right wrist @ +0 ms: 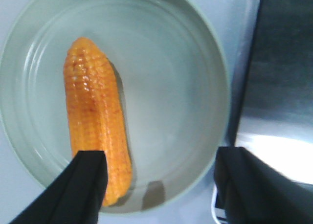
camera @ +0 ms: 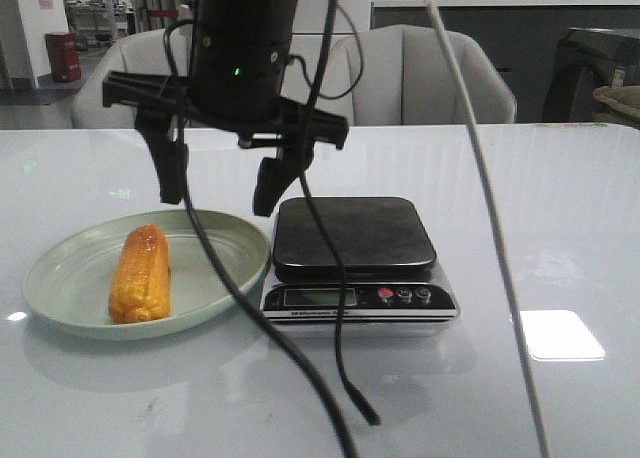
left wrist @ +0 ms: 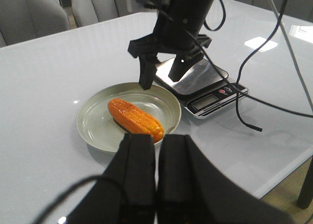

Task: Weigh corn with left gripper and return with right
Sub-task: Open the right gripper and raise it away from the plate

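The orange-yellow corn (camera: 140, 273) lies in the pale green plate (camera: 70, 278) left of the black kitchen scale (camera: 355, 238), whose platform is bare. My right gripper (camera: 220, 200) hangs open and empty just above the plate's far right part. In the right wrist view the corn (right wrist: 95, 111) lies by one finger, with the gripper (right wrist: 161, 158) spread over the plate (right wrist: 171, 87). My left gripper (left wrist: 156, 138) is shut and empty, held back from the plate (left wrist: 95, 121) and corn (left wrist: 136, 120), and is out of the front view.
Black cables (camera: 330, 278) hang from the right arm across the scale and trail onto the white table (camera: 560, 208). A white cable (camera: 500, 258) crosses at the right. Grey chairs (camera: 430, 73) stand behind the table.
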Action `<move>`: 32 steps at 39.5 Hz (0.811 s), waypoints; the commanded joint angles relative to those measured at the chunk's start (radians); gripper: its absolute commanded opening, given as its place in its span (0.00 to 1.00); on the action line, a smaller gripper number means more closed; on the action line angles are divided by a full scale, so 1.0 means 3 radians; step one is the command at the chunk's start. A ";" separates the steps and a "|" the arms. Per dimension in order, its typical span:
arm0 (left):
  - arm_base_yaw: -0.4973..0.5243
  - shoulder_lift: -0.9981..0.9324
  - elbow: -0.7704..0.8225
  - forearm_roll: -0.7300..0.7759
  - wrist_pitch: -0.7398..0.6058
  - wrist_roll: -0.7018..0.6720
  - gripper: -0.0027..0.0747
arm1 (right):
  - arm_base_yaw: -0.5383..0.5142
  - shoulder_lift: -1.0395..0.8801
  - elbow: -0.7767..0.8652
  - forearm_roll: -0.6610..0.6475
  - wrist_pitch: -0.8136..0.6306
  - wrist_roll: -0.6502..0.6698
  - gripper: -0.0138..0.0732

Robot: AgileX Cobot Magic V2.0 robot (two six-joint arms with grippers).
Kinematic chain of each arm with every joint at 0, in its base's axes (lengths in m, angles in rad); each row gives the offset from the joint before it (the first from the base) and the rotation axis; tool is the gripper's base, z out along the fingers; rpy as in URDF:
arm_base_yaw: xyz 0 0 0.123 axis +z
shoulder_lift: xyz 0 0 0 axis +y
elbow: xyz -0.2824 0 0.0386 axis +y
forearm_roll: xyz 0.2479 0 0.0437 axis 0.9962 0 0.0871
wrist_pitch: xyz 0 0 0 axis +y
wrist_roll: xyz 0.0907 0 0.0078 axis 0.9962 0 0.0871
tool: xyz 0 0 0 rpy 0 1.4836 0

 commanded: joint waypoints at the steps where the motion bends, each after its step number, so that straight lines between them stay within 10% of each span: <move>1: -0.0012 -0.0070 -0.0085 -0.0007 -0.0230 -0.0012 0.18 | -0.0064 -0.0311 -0.0188 -0.0014 0.0266 -0.0479 0.80; 32: -0.0012 -0.0070 -0.0085 -0.0007 -0.0230 -0.0012 0.18 | -0.0830 -0.1160 -0.0057 -0.0001 0.0882 -0.2122 0.80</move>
